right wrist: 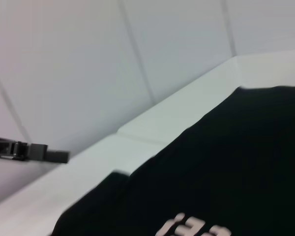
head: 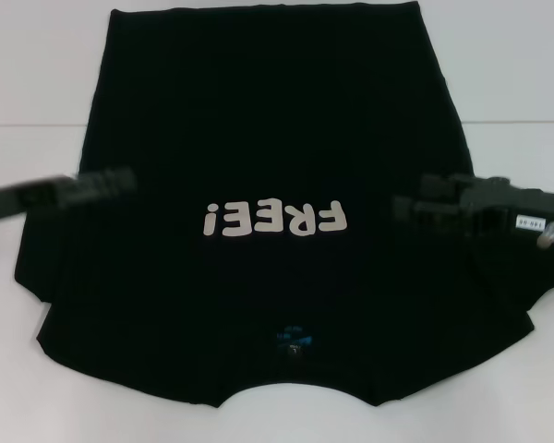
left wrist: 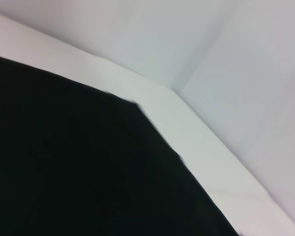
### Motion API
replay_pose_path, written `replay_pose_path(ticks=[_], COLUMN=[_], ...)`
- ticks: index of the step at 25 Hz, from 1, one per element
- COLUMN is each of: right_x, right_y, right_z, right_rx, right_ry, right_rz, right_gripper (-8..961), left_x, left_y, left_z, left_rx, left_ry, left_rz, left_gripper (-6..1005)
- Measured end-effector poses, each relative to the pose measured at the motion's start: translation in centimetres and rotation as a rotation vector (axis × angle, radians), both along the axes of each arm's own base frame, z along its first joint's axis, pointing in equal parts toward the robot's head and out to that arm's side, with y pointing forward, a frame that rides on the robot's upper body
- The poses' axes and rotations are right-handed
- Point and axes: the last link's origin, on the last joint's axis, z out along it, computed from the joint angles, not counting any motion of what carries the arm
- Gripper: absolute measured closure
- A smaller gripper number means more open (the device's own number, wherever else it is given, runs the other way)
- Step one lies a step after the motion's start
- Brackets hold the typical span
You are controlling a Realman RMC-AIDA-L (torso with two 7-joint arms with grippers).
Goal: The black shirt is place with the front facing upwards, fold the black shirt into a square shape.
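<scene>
1. Your left end effector (head: pixel 120 180) hovers over the black shirt's (head: pixel 268 120) left edge; you cannot tell its opening.
2. Your right end effector (head: pixel 408 209) hovers over the shirt's right edge, and it is open.
3. You see the shirt flat on the white worktop (head: pixel 517 83), lettering up.

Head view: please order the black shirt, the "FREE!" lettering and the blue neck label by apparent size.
1. black shirt, clearly largest.
2. "FREE!" lettering.
3. blue neck label, smallest.

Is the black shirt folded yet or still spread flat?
Mostly spread: the black shirt lies front up, FREE! lettering showing, collar nearest the robot. The sleeves look tucked inward. No square yet.
</scene>
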Motion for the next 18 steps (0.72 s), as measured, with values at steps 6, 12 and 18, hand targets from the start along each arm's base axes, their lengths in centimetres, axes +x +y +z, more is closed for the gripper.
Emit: replay_pose_path(ticks=[6,12,18], right_x=[1.0,1.5,1.5], right_y=[0.7,0.9,1.2], right_z=[0.3,0.1,0.3], right_rx=[0.022,0.023,0.025], right_ry=[0.051,0.057,0.072], right_rz=[-0.14,-0.191,-0.22], right_gripper=[139,141,143], left_x=[-3.7,-6.6,-8.5], left_y=[0.5,-0.5,-2.7], left_z=[2.7,2.1,1.5], left_rx=[0.098,0.074,0.03], left_ry=[-0.109,-0.213,-0.304], left_rz=[0.288,0.476,0.618], left_gripper=[66,67,66])
